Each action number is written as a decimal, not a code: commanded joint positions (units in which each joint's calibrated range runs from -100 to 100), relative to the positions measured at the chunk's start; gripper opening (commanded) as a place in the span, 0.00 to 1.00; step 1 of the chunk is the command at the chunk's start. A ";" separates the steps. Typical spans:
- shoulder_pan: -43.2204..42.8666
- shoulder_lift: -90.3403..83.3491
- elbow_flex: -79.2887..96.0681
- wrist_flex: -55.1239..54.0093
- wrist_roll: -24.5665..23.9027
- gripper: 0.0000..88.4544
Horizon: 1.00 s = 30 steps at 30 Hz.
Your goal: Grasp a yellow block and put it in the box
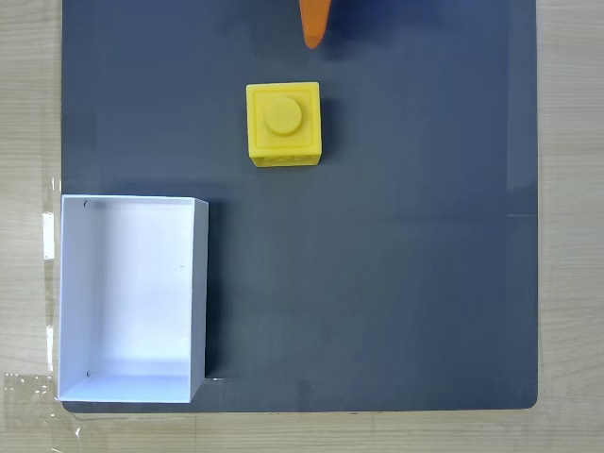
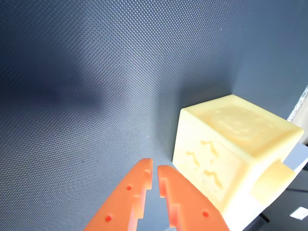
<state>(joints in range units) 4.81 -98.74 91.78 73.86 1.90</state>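
Note:
The yellow block [image 1: 283, 124] stands upright on the dark mat in the fixed view, stud on top, a little left of centre near the top. The orange gripper [image 1: 312, 38] pokes in from the top edge, its tip just above and slightly right of the block, apart from it. In the wrist view the orange fingers [image 2: 155, 173] come in from the bottom, nearly together and holding nothing, with the block [image 2: 226, 144] close to their right. The white box [image 1: 132, 297] sits at the mat's lower left, its plain inside showing.
The dark grey mat [image 1: 396, 283] covers most of the wooden table [image 1: 28, 113]. Clear tape [image 1: 28, 387] shines by the box's lower left corner. The mat's right half holds nothing.

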 commanded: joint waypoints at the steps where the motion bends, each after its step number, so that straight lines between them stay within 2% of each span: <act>1: 0.32 -0.33 -0.01 0.39 0.04 0.02; 19: 0.32 1.02 -0.83 -1.70 0.30 0.02; 26: -2.29 19.92 -15.93 -14.44 0.41 0.02; 30: -3.97 33.91 -32.30 -12.00 -0.01 0.03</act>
<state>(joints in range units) 1.39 -73.70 72.54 61.14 1.90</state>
